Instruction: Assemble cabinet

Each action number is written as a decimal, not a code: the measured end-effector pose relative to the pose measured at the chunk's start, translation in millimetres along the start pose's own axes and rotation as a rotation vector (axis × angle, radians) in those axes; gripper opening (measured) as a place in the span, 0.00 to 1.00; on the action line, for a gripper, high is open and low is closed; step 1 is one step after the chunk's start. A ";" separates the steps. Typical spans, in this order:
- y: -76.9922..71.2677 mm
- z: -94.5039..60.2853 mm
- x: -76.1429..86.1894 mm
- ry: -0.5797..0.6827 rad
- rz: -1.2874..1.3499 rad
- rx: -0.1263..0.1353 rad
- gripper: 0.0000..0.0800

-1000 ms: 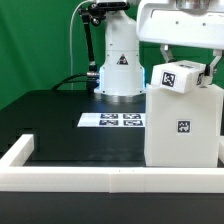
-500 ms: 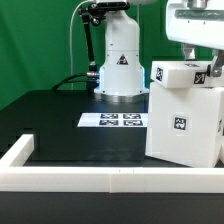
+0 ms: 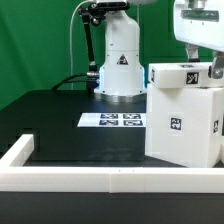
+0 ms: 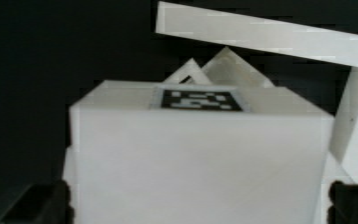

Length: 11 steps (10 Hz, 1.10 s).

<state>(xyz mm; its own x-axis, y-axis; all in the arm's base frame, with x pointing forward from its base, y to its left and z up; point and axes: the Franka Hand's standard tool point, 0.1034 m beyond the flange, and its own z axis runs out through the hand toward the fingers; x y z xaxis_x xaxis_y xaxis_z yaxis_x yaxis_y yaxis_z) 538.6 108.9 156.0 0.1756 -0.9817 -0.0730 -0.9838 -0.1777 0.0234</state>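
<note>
The cabinet (image 3: pixel 182 128) is a tall white boxy body with a square tag on its front, standing on the black table at the exterior view's right. A smaller white tagged block (image 3: pixel 176 76) sits on top of it. My gripper (image 3: pixel 197 66) comes down from above and is opening around this top part of the cabinet. In the wrist view the white cabinet (image 4: pixel 194 150) with its tag fills the space between my dark fingers (image 4: pixel 43 205), which are open on both sides of it; the gripper (image 4: pixel 199 208) is centred on it.
The marker board (image 3: pixel 113 121) lies flat on the table to the left of the cabinet. The arm's white base (image 3: pixel 120 62) stands behind it. A long low white border wall (image 3: pixel 80 179) runs along the front edge and shows in the wrist view (image 4: pixel 274 42).
My gripper has moved toward the exterior view's right. The cabinet has turned and shifted right.
</note>
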 end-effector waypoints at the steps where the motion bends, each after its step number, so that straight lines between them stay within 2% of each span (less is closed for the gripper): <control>1: -0.5 -4.5 -1.6 -0.010 0.005 0.007 1.00; 4: -2.2 -28.2 -5.7 -0.046 0.025 0.049 1.00; 6: -1.8 -25.3 -6.7 -0.043 -0.009 0.044 1.00; 7: -2.7 -22.1 -7.4 -0.028 -0.115 0.025 1.00; 11: -13.8 -29.3 -8.1 0.012 -0.831 0.030 1.00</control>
<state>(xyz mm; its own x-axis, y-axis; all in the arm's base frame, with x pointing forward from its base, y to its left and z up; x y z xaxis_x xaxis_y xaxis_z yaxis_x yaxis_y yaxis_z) 551.8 117.3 185.4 0.8454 -0.5322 -0.0444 -0.5340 -0.8433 -0.0603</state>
